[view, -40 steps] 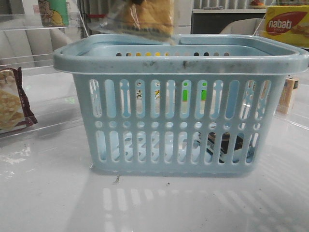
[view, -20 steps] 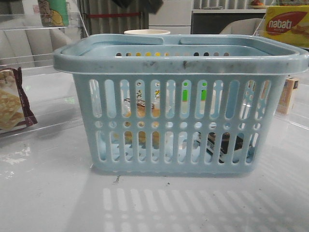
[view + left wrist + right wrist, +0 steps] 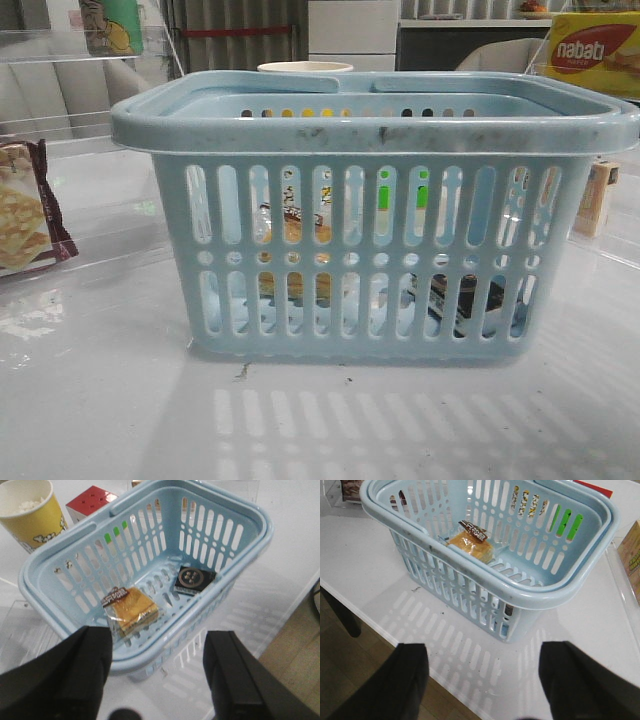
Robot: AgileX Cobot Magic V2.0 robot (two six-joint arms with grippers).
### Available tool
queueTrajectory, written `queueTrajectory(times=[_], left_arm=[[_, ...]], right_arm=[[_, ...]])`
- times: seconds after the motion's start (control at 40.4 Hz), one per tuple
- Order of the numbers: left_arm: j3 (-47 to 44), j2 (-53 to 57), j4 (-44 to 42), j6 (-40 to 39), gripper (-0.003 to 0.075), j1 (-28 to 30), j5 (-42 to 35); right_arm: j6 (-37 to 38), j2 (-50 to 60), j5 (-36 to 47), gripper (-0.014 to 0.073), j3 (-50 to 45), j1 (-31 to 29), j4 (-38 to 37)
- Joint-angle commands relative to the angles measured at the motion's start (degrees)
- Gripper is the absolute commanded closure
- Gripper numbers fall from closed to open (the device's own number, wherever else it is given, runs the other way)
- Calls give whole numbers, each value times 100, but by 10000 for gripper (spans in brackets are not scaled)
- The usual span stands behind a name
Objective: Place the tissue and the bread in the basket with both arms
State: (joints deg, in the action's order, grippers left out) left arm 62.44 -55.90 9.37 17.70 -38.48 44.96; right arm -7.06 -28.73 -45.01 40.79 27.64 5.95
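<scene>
The light-blue basket (image 3: 375,125) stands in the middle of the white table. The bread (image 3: 131,608) lies on the basket floor, clear-wrapped, with its dark label band; it also shows in the right wrist view (image 3: 470,542) and through the slots in the front view (image 3: 292,232). The black tissue (image 3: 194,578) lies flat on the floor beside it, seen through the slots in the front view (image 3: 465,298). My left gripper (image 3: 157,675) is open and empty, above the basket's near rim. My right gripper (image 3: 482,680) is open and empty, over the table's front edge. Neither arm shows in the front view.
A maroon-edged cracker packet (image 3: 25,215) lies at the left. A yellow nabati box (image 3: 595,50) stands back right. A yellow popcorn cup (image 3: 30,512) and a red box (image 3: 90,502) stand behind the basket. A small carton (image 3: 597,198) stands at the right.
One second ago the bread hung above the basket's back rim. It dropped inside and now lies on the floor. The dark gripper at the top of the front view has left it.
</scene>
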Motion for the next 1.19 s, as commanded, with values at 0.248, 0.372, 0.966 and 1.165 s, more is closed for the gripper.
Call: queueTrajectory(times=[0.248,0.372,0.966,1.165], left_arm=[[-1121,1549,-1095,-1664,267,-19,101],[-1451,1895,-1095,-1674,267,-19,101],[-1709,2014,-1095,-1660,570,-19,50],[-1709,2014,-1095,-1611,629,-19,50]], right_arm=[[-54,-20,397,24,135,5,-10],[-54,-20,378,24,135,5,-10],[-54,-20,-13,457,135,5,-344],[-54,-20,10,538,135,5,-344]])
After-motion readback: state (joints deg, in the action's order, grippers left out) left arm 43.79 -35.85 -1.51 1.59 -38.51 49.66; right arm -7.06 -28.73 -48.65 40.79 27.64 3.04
